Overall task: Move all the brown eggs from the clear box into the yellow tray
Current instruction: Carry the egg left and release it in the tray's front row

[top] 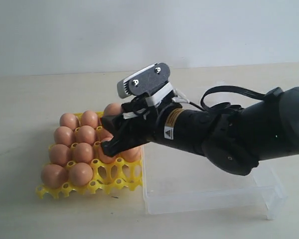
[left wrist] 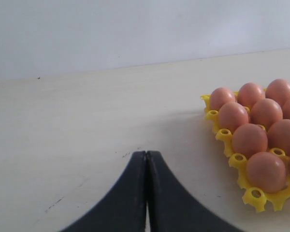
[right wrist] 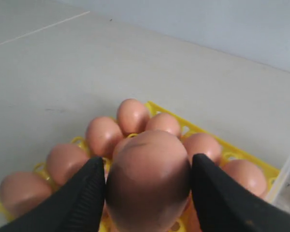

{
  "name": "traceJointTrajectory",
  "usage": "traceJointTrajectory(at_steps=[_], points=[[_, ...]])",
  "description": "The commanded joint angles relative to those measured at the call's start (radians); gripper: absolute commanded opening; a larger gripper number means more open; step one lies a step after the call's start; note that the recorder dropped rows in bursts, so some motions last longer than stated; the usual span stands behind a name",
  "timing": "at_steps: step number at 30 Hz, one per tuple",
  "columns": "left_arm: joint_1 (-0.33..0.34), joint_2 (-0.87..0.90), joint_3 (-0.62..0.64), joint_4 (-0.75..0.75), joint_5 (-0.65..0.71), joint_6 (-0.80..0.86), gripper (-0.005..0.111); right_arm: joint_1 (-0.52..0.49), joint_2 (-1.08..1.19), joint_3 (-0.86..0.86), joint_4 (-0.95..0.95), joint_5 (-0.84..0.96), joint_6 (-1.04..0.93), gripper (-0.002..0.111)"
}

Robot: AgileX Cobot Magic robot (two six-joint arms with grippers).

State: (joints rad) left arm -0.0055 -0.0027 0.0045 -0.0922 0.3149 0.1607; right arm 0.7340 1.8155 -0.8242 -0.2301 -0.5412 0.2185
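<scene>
1. The right gripper (right wrist: 147, 191) is pinching 1 brown egg (right wrist: 147, 169) by its sides and is hanging it above the yellow tray (top: 114, 181), probably lining up a free cup.
2. Other brown eggs (top: 72, 149) are sitting in the tray; the clear box (top: 209, 201) is lying just beside it.
3. The left gripper (left wrist: 146, 193) is hovering apart over the table (left wrist: 63, 121), its fingers pressed together on nothing.

Glossy black right arm (top: 259, 129) with rounded housings; its forearm cylinder bears a yellow label (top: 173, 117) and a white triangle sticker (top: 168, 132). A grey-and-black wrist camera block (top: 144, 80), showing two pale screws, sits on a white bracket (top: 158, 96). A black cable (top: 239, 89) loops from the forearm. The right tool (top: 108, 134) and left tool (left wrist: 146, 157) have matte black, tapering fingers.
</scene>
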Motion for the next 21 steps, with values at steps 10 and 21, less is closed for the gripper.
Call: traceJointTrajectory(at_steps=[10, 21], points=[[-0.006, 0.003, -0.005, -0.005, -0.004, -0.003, 0.000, 0.098, 0.018, 0.051, -0.033, 0.045, 0.019, 0.000], [-0.006, 0.003, -0.005, -0.005, -0.004, -0.003, 0.000, 0.103, 0.097, 0.049, -0.039, -0.029, 0.123, 0.000]])
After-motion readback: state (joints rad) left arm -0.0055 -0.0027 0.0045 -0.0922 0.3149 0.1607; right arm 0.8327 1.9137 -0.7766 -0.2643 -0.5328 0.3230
